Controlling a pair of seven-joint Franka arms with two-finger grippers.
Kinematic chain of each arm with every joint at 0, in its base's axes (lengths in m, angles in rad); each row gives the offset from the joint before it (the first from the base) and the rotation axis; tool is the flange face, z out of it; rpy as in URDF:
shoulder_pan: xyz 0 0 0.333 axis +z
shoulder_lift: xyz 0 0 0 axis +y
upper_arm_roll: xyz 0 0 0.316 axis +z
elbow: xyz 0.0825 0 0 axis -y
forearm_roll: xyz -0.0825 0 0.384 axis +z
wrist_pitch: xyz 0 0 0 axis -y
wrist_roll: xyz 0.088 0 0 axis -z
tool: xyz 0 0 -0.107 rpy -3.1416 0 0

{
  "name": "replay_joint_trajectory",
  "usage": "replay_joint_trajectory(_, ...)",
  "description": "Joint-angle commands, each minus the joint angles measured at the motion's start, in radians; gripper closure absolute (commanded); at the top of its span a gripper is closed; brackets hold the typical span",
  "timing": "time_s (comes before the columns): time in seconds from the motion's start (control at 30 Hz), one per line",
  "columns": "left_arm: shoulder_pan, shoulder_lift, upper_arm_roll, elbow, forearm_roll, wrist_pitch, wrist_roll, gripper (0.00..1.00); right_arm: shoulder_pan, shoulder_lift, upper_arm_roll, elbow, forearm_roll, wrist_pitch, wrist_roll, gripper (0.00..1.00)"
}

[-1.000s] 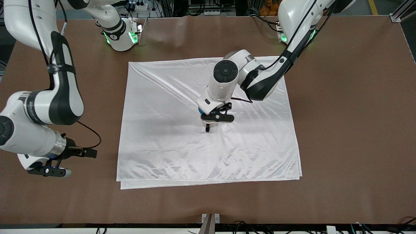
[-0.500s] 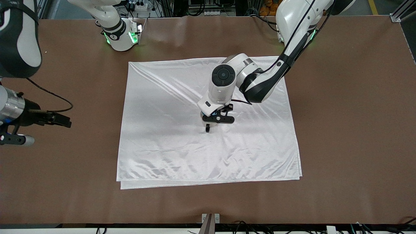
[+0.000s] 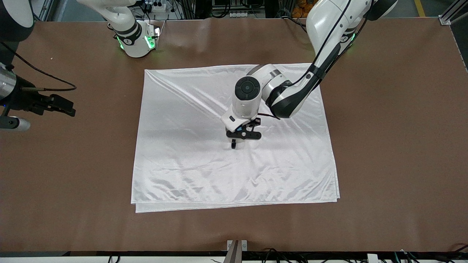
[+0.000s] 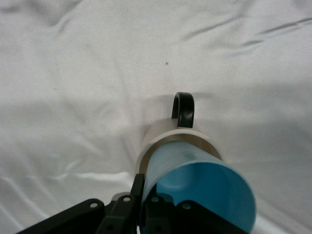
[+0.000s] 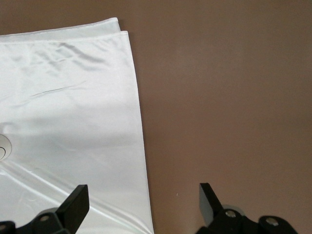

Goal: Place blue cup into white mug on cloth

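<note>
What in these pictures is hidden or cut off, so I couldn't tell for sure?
- Front view: the left gripper and its wrist cover the blue cup and nearly all the mug; only the mug's handle shows.
- Left wrist view: the blue cup hides the mug's inside, so how deep it sits is unclear; the frame edge crops the cup.
- Front view: the right gripper is small and dark; its arm is cut off by the edge.

The right end effector is pulling away from the cloth; it is moving up along the desk edge at the right arm's end, away from the front camera. The left end effector is going lower over the white mug, and the blue cup it is holding is sliding down inside the mug.
</note>
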Motion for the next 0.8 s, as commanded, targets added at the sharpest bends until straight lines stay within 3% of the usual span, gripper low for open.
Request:
replay_joint_trajectory(0.0, -0.014, 0.023, 0.009, 0.011, 0.033, 0.038, -0.066, 1.00, -0.012, -0.080, 0.012, -0.040, -0.016, -0.004, -0.007, 0.00)
replay_joint_trajectory(0.27, -0.027, 0.040, 0.012, 0.012, 0.033, 0.069, -0.083, 1.00, -0.012, -0.160, 0.015, -0.060, -0.018, -0.076, -0.010, 0.00)
replay_joint_trajectory(0.5, -0.041, 0.050, 0.035, 0.012, 0.031, 0.079, -0.083, 1.00, -0.065, -0.217, 0.111, -0.112, -0.016, -0.094, -0.067, 0.00)
replay_joint_trajectory(0.63, -0.062, 0.052, 0.061, 0.012, 0.033, 0.081, -0.083, 0.96, -0.067, -0.217, 0.118, -0.114, -0.016, -0.090, -0.073, 0.00)
replay_joint_trajectory(0.7, -0.073, 0.052, 0.074, 0.012, 0.033, 0.081, -0.081, 0.65, -0.070, -0.217, 0.108, -0.114, -0.016, -0.081, -0.065, 0.00)
replay_joint_trajectory(0.77, -0.080, 0.050, 0.086, 0.012, 0.033, 0.081, -0.080, 0.07, -0.084, -0.216, 0.089, -0.112, -0.013, -0.059, -0.065, 0.00)
